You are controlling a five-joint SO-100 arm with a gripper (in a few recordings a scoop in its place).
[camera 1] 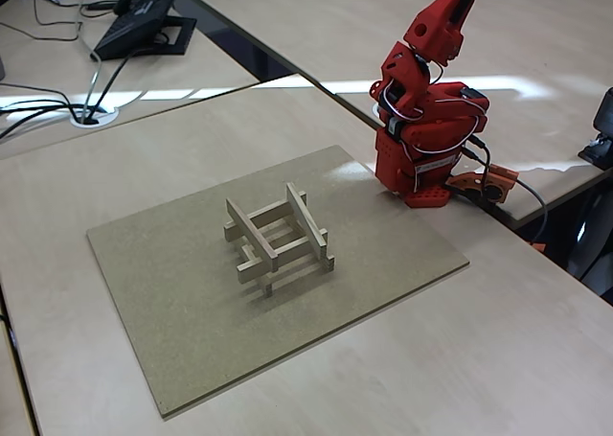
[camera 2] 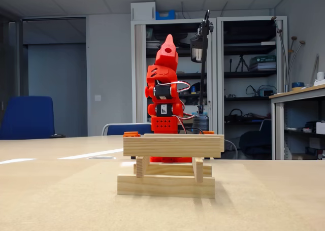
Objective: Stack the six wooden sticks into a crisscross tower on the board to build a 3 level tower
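Pale wooden sticks form a crisscross tower (camera 1: 280, 240) near the middle of the tan board (camera 1: 172, 273). Pairs of parallel bars cross at right angles, three layers high. In the low fixed view the tower (camera 2: 171, 165) stands close in front, its top stick lying across two short uprights of the layer below. The red arm is folded up behind the board's far right corner, well away from the tower. Its gripper (camera 1: 453, 10) points up and away, fingers together with nothing between them; in the low view the gripper (camera 2: 168, 47) rises above the tower.
The arm's red base (camera 1: 421, 172) sits at the desk edge with cables and an orange clamp (camera 1: 488, 182) beside it. A black desk phone (camera 1: 144, 19) and cables lie at the far left. A dark gap (camera 1: 239, 43) separates the desks.
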